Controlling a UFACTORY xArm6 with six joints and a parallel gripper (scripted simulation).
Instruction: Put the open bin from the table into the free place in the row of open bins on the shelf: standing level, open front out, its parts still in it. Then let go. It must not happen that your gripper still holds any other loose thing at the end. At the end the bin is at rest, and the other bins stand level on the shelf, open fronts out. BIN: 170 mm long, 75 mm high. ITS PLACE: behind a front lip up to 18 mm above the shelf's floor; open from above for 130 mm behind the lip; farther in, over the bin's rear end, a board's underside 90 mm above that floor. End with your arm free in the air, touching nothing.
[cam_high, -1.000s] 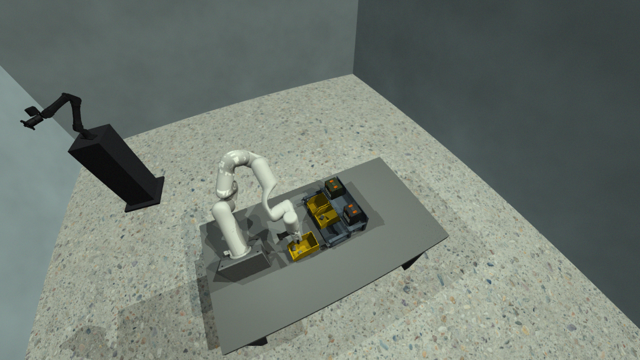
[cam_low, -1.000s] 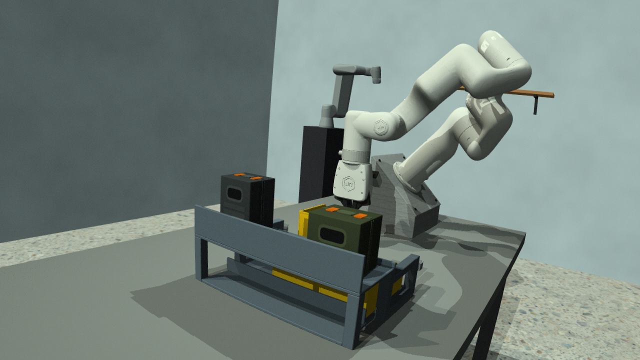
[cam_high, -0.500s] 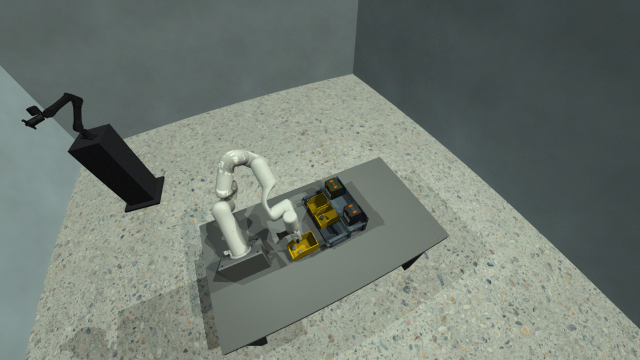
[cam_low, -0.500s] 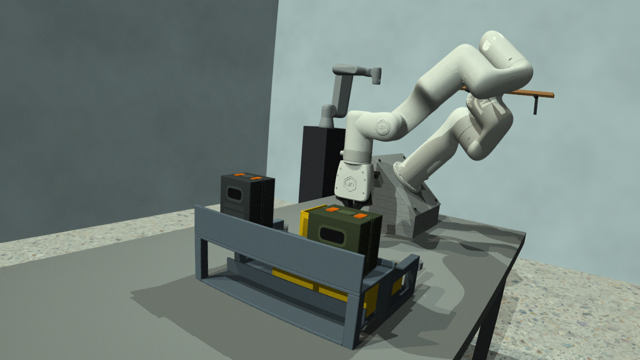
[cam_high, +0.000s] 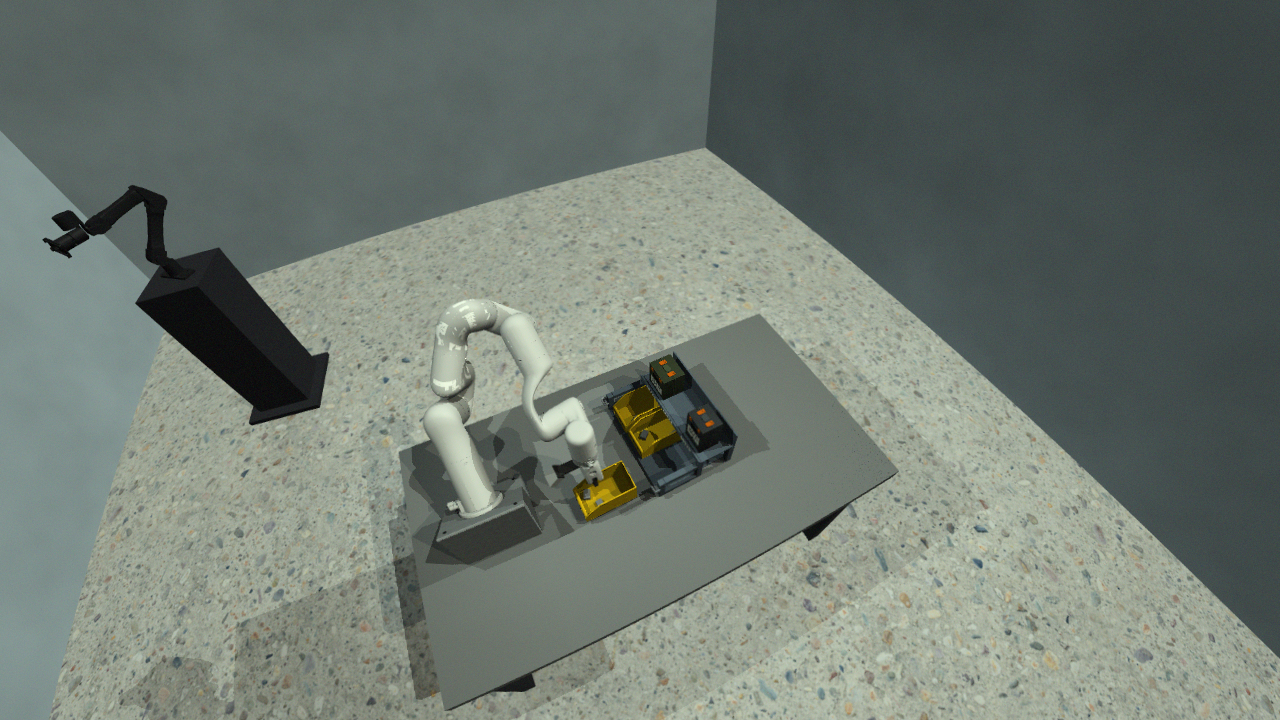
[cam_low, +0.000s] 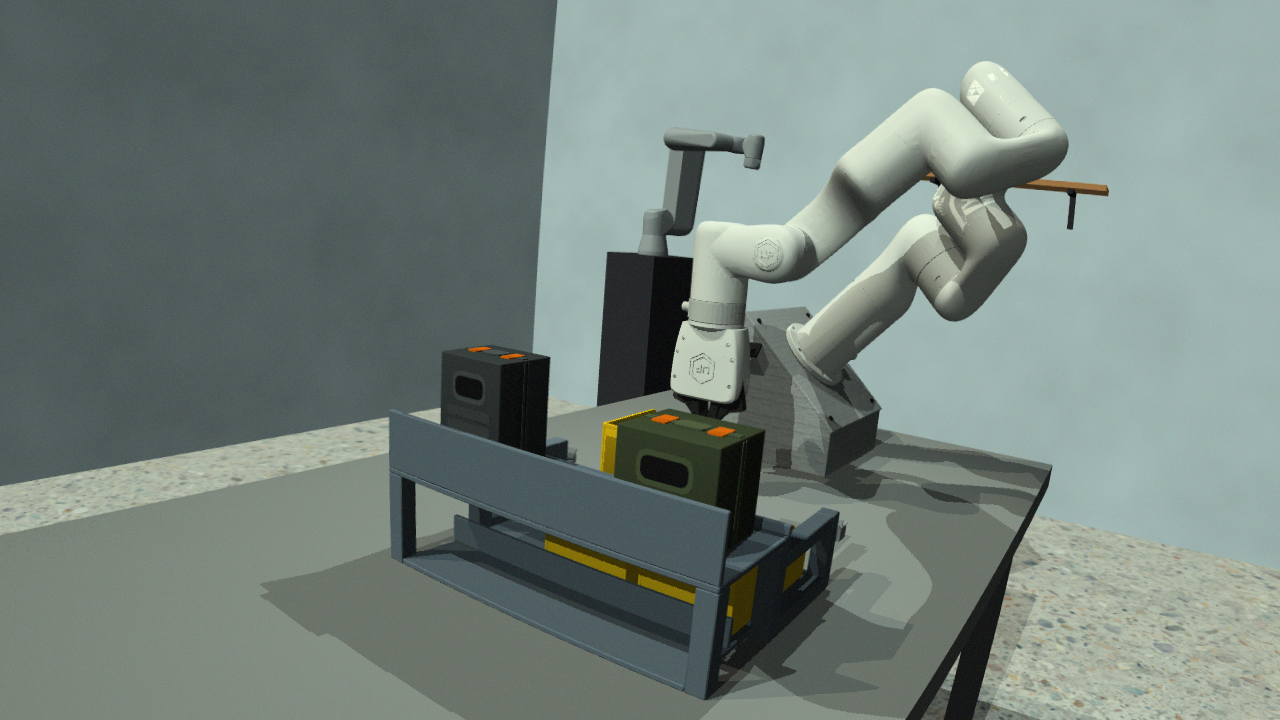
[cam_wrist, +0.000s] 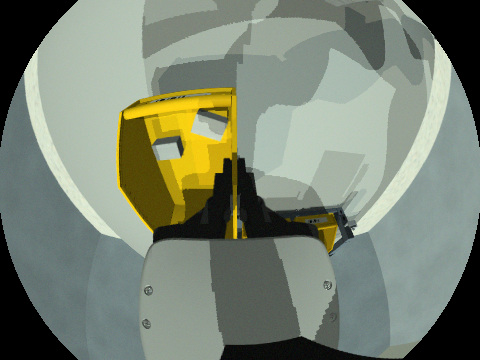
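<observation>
Over the gray tabletop (cam_high: 805, 438) (cam_low: 223, 582) (cam_wrist: 75, 100), narrowed fingers (cam_high: 594, 481) (cam_low: 694, 406) are gripping the yellow open bin (cam_high: 613, 509) (cam_low: 609, 447) (cam_wrist: 134, 150) by its side wall; transfer is seemingly underway, next requiring level alignment with the shelf's (cam_high: 730, 445) (cam_low: 554, 480) free place.

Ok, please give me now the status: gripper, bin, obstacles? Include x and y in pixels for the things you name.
Gripper (cam_high: 594, 481) (cam_low: 711, 413) (cam_wrist: 234, 170) shut on yellow bin's (cam_high: 617, 503) (cam_wrist: 172, 175) side wall. Bin off the shelf (cam_high: 729, 440) (cam_low: 554, 483), two parts inside. Dark case (cam_high: 707, 428) (cam_low: 494, 398) stands atop, behind free place.

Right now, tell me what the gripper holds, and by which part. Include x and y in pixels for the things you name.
The open yellow bin (cam_high: 615, 497) (cam_wrist: 170, 200), pinched by the top of one side wall in the gripper (cam_high: 595, 483) (cam_low: 713, 413) (cam_wrist: 234, 170).
</observation>
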